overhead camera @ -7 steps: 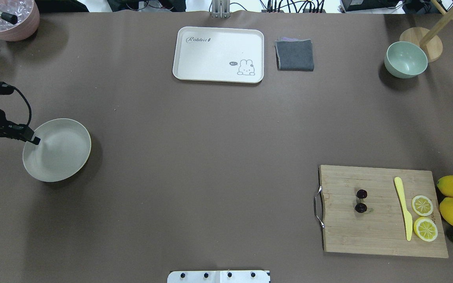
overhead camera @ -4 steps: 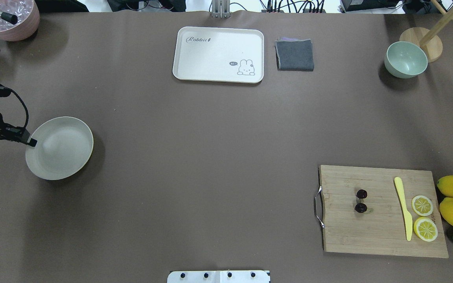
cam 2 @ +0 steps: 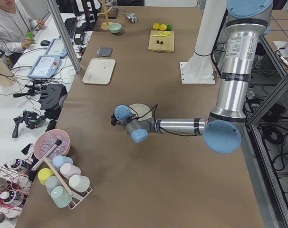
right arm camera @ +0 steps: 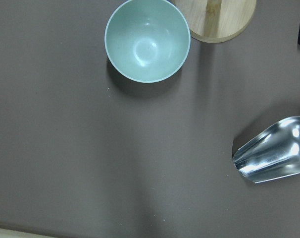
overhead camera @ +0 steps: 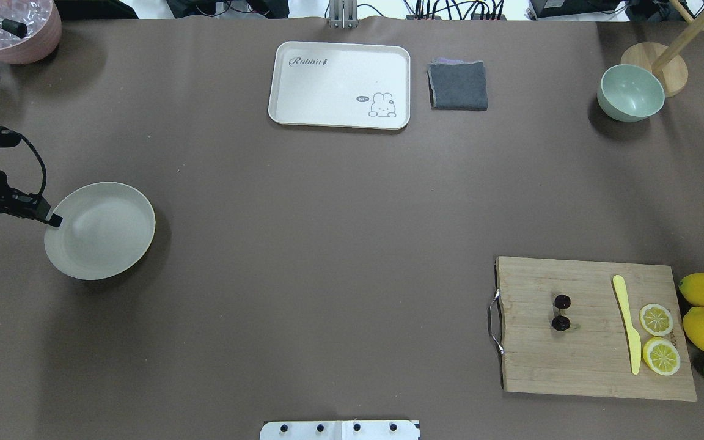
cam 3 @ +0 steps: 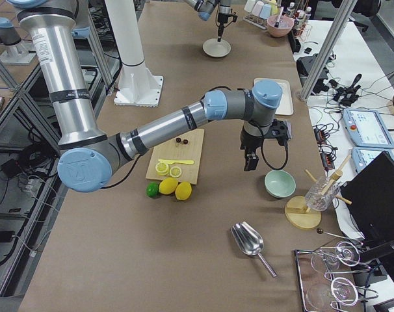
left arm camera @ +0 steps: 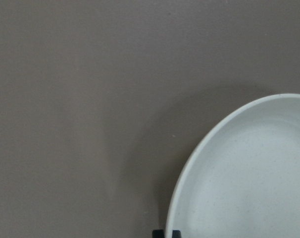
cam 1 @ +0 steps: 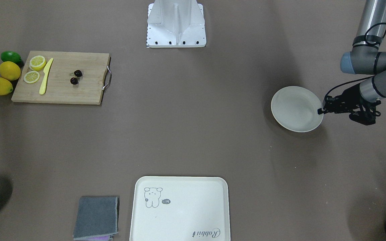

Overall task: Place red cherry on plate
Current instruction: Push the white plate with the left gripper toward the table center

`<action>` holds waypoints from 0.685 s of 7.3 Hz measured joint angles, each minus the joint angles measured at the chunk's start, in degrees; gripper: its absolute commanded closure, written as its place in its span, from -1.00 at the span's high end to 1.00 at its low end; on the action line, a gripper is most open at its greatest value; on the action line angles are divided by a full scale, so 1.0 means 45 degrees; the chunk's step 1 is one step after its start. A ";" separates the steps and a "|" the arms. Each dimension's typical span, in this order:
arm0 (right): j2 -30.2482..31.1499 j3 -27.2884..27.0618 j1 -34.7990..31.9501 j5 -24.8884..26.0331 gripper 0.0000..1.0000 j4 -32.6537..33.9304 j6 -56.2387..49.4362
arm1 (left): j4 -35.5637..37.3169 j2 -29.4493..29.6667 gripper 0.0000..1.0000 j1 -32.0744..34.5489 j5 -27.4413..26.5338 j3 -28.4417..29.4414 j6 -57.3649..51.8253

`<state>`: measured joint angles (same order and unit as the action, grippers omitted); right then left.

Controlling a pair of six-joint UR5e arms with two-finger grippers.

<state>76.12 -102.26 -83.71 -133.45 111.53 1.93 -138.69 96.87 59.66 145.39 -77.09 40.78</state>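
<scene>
Dragging plate [overhead camera: 107, 241] toward middle of table [overhead camera: 327, 244] with left hand [overhead camera: 54, 219] clenched on its rim; now sits slightly further in than half a second ago. Leaves cherry [overhead camera: 561, 312] untouched on board [overhead camera: 572, 366], well apart from plate. Right hand [cam 3: 250, 161] empty, hovering near bowl [cam 3: 279, 184]; cannot tell whether open or closed. Probably shortens the carry ahead.

Long table [overhead camera: 327, 244] under matte brown cover. Light even, from above; shadows soft. White side bench [cam 3: 379, 65] along one long edge, strewn with tablets [cam 2: 42, 66], cables and black gear. Aluminium posts [cam 2: 63, 35] rise between table and bench. Seated at bench's far end: person [cam 2: 8, 23] in pale hoodie. Grey floor [cam 2: 282, 190] crossed by metal frame rails.
</scene>
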 measured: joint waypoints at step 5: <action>-0.0035 0.0035 0.0298 -0.0022 1.00 -0.0293 0.0828 | 0.1350 0.3408 -1.00 -0.0184 0.0948 -0.0479 0.4031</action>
<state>75.97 -102.10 -82.37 -133.55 110.21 5.66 -132.62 112.21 58.83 149.66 -79.25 58.92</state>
